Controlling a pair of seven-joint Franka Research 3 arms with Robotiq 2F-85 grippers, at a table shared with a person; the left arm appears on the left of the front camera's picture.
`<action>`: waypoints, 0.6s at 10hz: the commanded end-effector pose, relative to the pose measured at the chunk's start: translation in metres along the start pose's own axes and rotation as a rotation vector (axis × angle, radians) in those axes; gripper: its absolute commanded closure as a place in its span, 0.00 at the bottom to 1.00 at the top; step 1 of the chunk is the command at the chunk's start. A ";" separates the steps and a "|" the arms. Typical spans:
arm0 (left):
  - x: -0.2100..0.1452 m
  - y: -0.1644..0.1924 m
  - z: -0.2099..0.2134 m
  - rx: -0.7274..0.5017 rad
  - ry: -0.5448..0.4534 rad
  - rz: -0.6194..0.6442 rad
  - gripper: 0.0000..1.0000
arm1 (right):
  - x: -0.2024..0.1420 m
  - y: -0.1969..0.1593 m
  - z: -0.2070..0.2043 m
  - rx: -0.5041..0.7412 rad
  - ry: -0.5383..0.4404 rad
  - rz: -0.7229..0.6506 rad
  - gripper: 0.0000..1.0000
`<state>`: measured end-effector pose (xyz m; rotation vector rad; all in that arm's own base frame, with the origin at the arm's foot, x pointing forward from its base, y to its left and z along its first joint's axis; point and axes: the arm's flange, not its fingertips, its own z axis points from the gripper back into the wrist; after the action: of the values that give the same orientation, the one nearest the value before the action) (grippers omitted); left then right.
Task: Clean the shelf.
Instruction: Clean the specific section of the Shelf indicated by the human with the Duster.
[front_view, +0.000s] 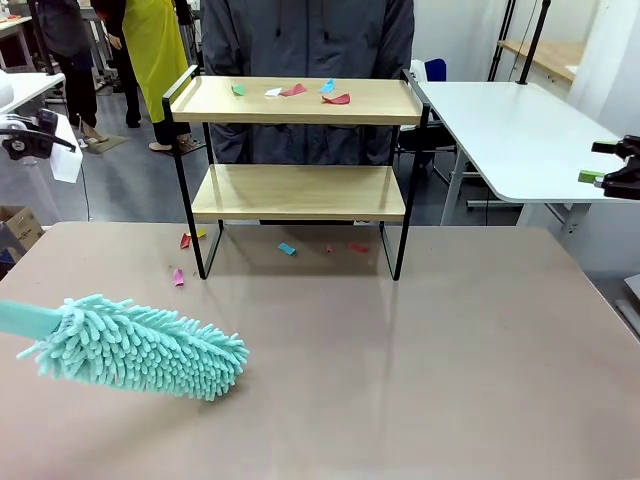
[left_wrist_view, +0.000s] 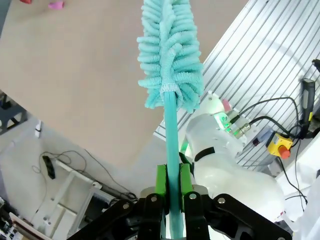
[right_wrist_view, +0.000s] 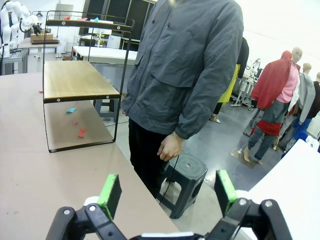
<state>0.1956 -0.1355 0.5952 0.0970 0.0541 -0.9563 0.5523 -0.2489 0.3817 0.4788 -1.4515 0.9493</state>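
Front view sets the shelf (front_view: 300, 100) in the upper middle of the frame, at the far part of the desk (front_view: 450, 350), with a person (front_view: 300, 40) standing directly behind it. Coloured paper scraps (front_view: 335, 98) lie on its top board, from left of the middle to just right of it. The lower board looks bare. Some loose scraps (front_view: 287, 248) lie on the desk beneath the frame and beside its left legs.

At the lower left of the front view a fluffy teal duster (front_view: 140, 345) hangs low over the desk, well apart from the shelf (whether the fibres touch the surface cannot be told). Its handle runs off the left edge.

In the left wrist view the left tool (left_wrist_view: 173, 180) is clamped on that handle (left_wrist_view: 170, 130), a green pad on each side. The duster head (left_wrist_view: 170, 55) stretches away toward the top of the frame. Gripping the far end of the handle probably gives the reach to sweep the top board while the arm stays clear of the raised side rails.

At the right edge of the front view sits the right tool (front_view: 615, 178), well away from the shelf. In its own wrist view the right tool (right_wrist_view: 167, 191) has its fingers spread wide with nothing between them. It is likely parked there to leave the sweep path free.
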 end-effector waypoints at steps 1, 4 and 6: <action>-0.002 0.000 -0.001 -0.013 -0.015 0.016 0.87 | 0.007 -0.001 -0.001 0.001 0.013 -0.012 0.00; -0.002 0.000 -0.001 -0.013 -0.015 0.016 0.87 | 0.007 -0.001 -0.001 0.001 0.013 -0.012 0.00; -0.002 0.000 -0.001 -0.013 -0.015 0.016 0.87 | 0.007 -0.001 -0.001 0.001 0.013 -0.012 0.00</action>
<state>0.1956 -0.1355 0.5951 0.0970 0.0542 -0.9561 0.5523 -0.2489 0.3817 0.4789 -1.4515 0.9493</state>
